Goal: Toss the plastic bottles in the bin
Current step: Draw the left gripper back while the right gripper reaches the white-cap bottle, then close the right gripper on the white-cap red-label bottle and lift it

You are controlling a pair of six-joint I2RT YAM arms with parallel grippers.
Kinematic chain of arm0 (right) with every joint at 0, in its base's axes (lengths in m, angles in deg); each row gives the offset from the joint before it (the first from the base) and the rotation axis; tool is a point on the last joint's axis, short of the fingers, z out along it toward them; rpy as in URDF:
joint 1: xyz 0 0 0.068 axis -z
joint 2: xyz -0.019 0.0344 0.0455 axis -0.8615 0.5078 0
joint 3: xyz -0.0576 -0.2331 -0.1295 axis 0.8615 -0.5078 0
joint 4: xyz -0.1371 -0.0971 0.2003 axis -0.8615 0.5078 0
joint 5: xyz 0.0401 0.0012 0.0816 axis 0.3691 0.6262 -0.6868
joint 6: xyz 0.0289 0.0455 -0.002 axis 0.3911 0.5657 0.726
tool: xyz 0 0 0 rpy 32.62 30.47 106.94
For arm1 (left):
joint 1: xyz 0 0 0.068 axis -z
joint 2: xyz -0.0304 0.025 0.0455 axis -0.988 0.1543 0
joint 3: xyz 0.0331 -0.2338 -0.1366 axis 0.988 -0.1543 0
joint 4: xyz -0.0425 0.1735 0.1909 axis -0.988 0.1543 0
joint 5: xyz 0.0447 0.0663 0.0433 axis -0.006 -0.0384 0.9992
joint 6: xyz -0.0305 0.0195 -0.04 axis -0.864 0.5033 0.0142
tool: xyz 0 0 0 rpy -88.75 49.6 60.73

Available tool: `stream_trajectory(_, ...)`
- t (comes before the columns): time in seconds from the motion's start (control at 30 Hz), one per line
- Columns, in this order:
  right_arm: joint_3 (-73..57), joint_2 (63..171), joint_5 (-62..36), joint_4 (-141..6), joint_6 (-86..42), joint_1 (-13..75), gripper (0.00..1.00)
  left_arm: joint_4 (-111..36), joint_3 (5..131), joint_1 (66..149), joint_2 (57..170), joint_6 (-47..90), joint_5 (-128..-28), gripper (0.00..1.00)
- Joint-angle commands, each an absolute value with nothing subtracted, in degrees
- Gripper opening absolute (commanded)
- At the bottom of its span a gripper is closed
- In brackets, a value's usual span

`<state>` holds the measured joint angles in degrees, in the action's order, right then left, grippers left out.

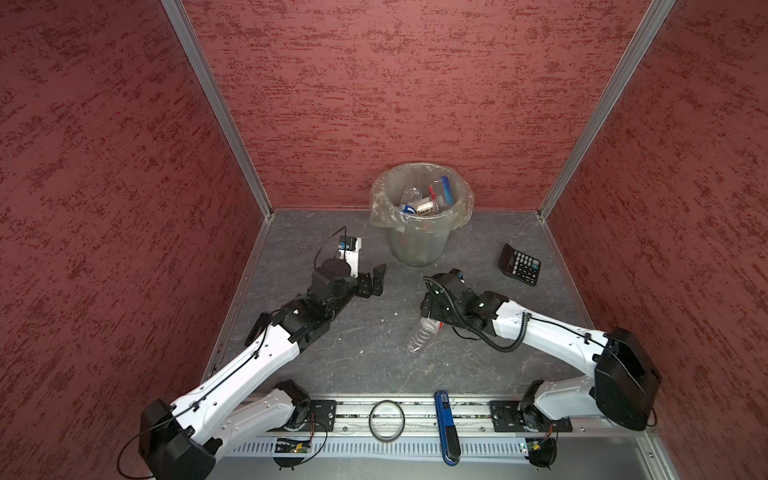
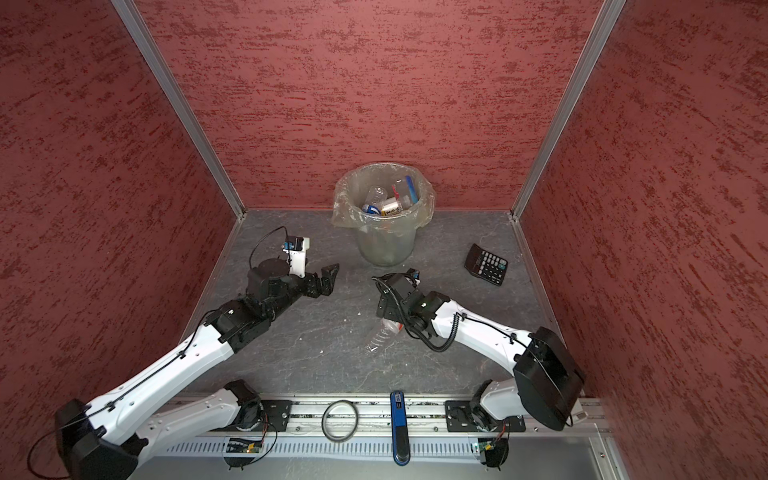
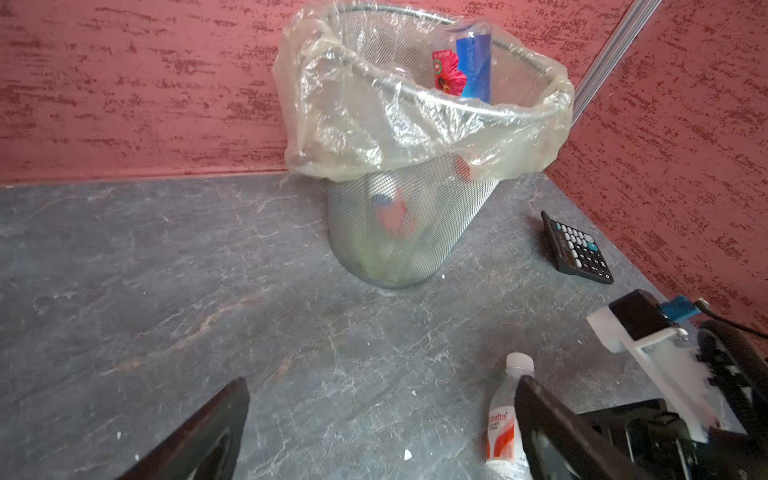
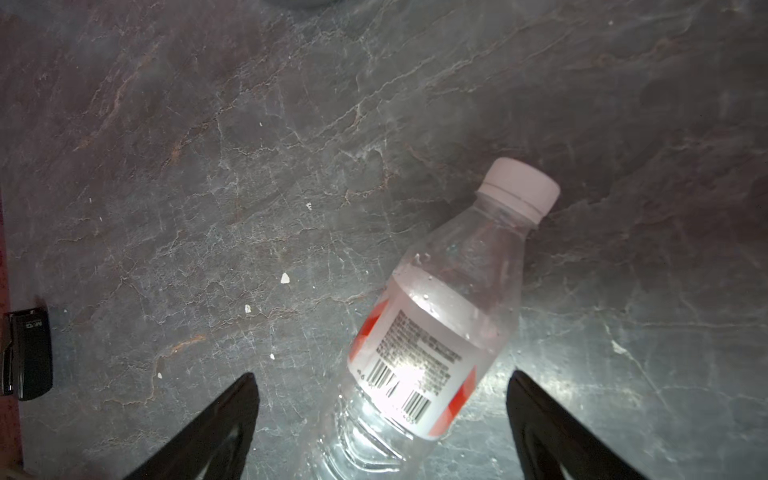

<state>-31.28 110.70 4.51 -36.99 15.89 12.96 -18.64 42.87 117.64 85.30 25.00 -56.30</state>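
One clear plastic bottle (image 1: 422, 336) (image 2: 380, 334) with a white cap and a red-and-white label lies on its side on the grey table, right of centre. My right gripper (image 4: 382, 374) hangs over it, open, one finger on each side of the bottle's (image 4: 436, 324) body with a gap on both sides. My left gripper (image 1: 377, 279) (image 3: 382, 380) is open and empty, left of the bin (image 1: 417, 245) (image 2: 386, 245) (image 3: 415, 224). That bin stands against the back wall with several bottles (image 1: 428, 199) (image 2: 388, 201) inside.
A black calculator (image 1: 519, 264) (image 2: 486, 264) (image 3: 577, 249) lies to the right of the bin. A black ring (image 1: 386, 420) and a blue tool (image 1: 444, 428) rest on the front rail. Red walls close in the back and both sides.
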Motion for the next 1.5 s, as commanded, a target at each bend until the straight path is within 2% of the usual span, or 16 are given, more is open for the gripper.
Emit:
stream_trajectory(0.0, -28.91, 113.83, 5.82, -34.84, 20.36, 12.17, 0.92, -18.14, 42.02, 117.06, 82.7, 22.59, -56.34, 1.0)
stream_trajectory(0.33, -26.68, 120.62, 5.68, -33.81, 22.16, 9.48, 0.91, -17.46, 38.44, 115.02, 80.52, 21.28, -59.12, 1.0)
stream_trajectory(0.53, -21.29, 126.04, 6.75, -31.44, 17.26, 8.62, 0.87, -16.85, 37.41, 113.59, 79.57, 21.18, -60.38, 1.0)
stream_trajectory(0.63, -17.58, 128.94, 7.73, -29.16, 11.8, 8.51, 0.84, -16.6, 36.83, 112.97, 78.64, 20.77, -60.64, 1.0)
stream_trajectory(0.93, -10.54, 134.76, 8.92, -23.7, -0.57, 8.44, 0.65, -15.43, 36.25, 111.97, 78.07, 20.1, -61.36, 1.0)
stream_trajectory(1.0, -10.76, 135.26, 7.96, -23.74, -1.53, 8.24, 0.65, -15.05, 36.25, 111.84, 78.02, 20.07, -61.35, 1.0)
stream_trajectory(1.27, -10.62, 136.21, 7.68, -22.06, -2.13, 5.22, 0.79, -15.19, 35.82, 111.36, 78.45, 19.64, -62.03, 1.0)
stream_trajectory(1.47, -11.15, 136.37, 9.92, -21.11, -1.42, 4.59, 0.73, -15.36, 35.96, 111.12, 78.73, 19.47, -62.66, 1.0)
